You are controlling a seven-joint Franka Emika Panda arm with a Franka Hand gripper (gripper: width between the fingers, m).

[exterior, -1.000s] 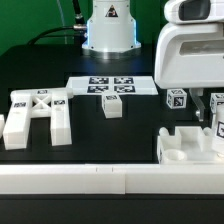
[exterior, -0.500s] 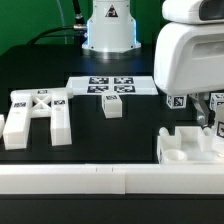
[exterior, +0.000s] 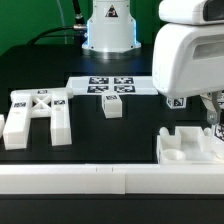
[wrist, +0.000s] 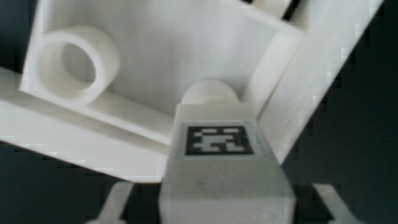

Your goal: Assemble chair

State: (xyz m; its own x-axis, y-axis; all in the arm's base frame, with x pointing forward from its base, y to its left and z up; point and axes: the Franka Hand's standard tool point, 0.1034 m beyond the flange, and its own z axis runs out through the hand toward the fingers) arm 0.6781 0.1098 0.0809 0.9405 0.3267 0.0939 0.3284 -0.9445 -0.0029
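Note:
The chair parts are chunky white plastic. The seat block (exterior: 190, 148) lies at the front of the exterior view's right and fills the wrist view (wrist: 125, 90), showing a round hole. The H-shaped piece (exterior: 40, 112) lies at the left, with a small block (exterior: 112, 106) near the middle. A tagged leg (exterior: 178, 101) stands just behind the seat block, half hidden by my arm. In the wrist view another leg (wrist: 222, 150) sits between the fingers of my gripper (wrist: 222, 205) with a dark gap on each side. The gripper (exterior: 205, 110) is open around it.
The marker board (exterior: 112, 86) lies flat at the middle back. A long white rail (exterior: 90, 180) runs along the front edge. The robot's base (exterior: 108, 30) stands behind the board. A small white piece (exterior: 2, 125) lies at the left edge.
My arm has turned at the wrist, covering more of the tagged leg. The loose parts have not moved.

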